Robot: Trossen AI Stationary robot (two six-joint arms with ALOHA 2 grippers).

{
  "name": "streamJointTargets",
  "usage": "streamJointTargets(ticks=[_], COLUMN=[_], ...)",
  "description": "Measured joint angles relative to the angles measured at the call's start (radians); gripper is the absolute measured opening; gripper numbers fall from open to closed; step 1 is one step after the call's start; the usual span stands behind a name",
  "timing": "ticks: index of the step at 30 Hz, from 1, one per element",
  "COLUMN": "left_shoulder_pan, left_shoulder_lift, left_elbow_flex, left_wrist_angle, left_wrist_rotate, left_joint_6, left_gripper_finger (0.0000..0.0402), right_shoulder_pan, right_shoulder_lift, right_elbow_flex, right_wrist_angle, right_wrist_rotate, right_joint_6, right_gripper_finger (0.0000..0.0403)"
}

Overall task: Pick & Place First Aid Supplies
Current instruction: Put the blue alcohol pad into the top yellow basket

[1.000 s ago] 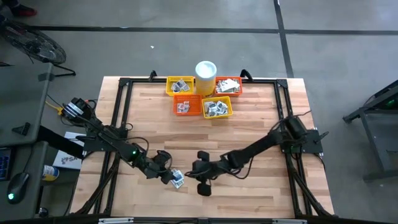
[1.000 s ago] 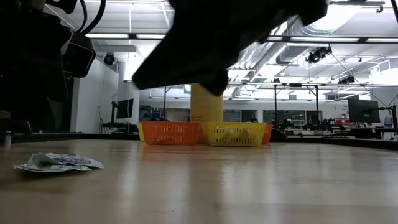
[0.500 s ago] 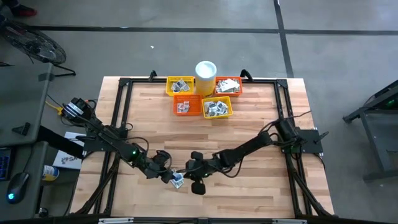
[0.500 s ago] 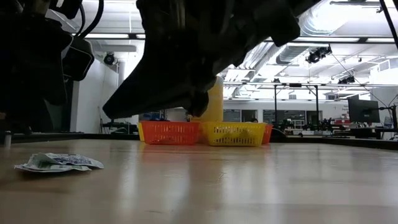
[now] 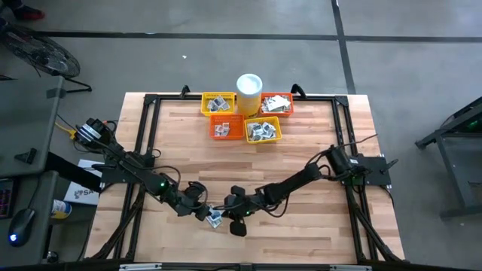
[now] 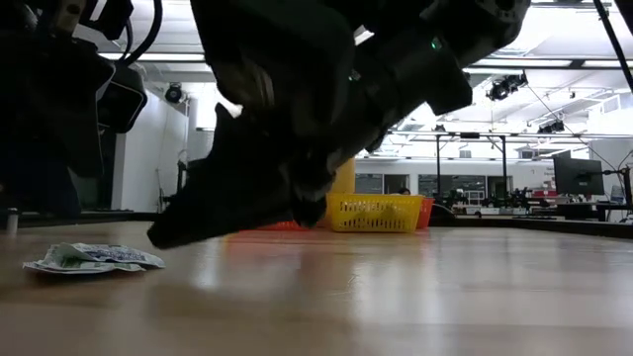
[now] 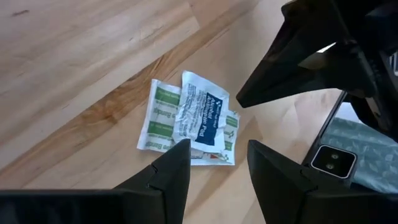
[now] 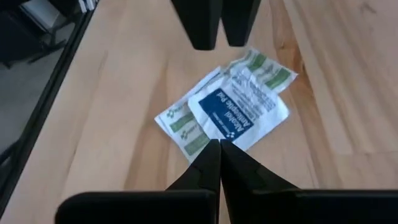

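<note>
the right gripper (image 5: 226, 210) has slid further across the table (image 5: 316, 158) toward the left arm over the last second, and now its tips sit right at the edge of the small pile of sachets (image 5: 215, 219) near the front edge. the left gripper (image 5: 205, 214) has not shifted; it hangs on the pile's other side.

in the right wrist view the right gripper's jaws are pressed together into a single point, with the tip at the near edge of the blue-printed sachet (image 8: 225, 118) that lies on top of the green-striped packets (image 8: 186, 124). the left wrist view shows the left fingers (image 7: 171, 171) standing apart, nothing between them, the pile (image 7: 189, 118) lying on the wood just ahead of them.

the pile itself has not moved, lying flat and held by neither arm. the closed right tip looks placed to nudge or pin the sachets so the open left jaws can take one, though that is a guess. the baskets (image 5: 245, 117) and the white cup (image 5: 249, 89) sit well apart at the back, so no placing has started for these pieces.
</note>
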Motion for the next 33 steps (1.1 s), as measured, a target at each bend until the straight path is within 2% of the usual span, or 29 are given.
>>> streamJointTargets(ticks=[17,29,33], left_shoulder_pan=[0.000,0.000,0.000], left_shoulder_lift=[0.000,0.000,0.000], left_elbow_flex=[0.000,0.000,0.000], left_wrist_angle=[-0.003,-0.002,-0.008], left_wrist_rotate=[0.001,0.003,0.003], left_joint_6=[-0.001,-0.005,-0.056], left_gripper_finger=[0.0158,0.0158,0.0158], right_shoulder_pan=[-0.007,-0.003,-0.002], right_shoulder_lift=[0.000,0.072,0.073], right_elbow_flex=[0.001,0.015,0.016], right_wrist_angle=[0.023,0.053,0.045], right_wrist_rotate=[0.026,0.001,0.012], right_joint_6=[0.009,0.077,0.098], right_gripper_finger=[0.0000,0.0000,0.0000])
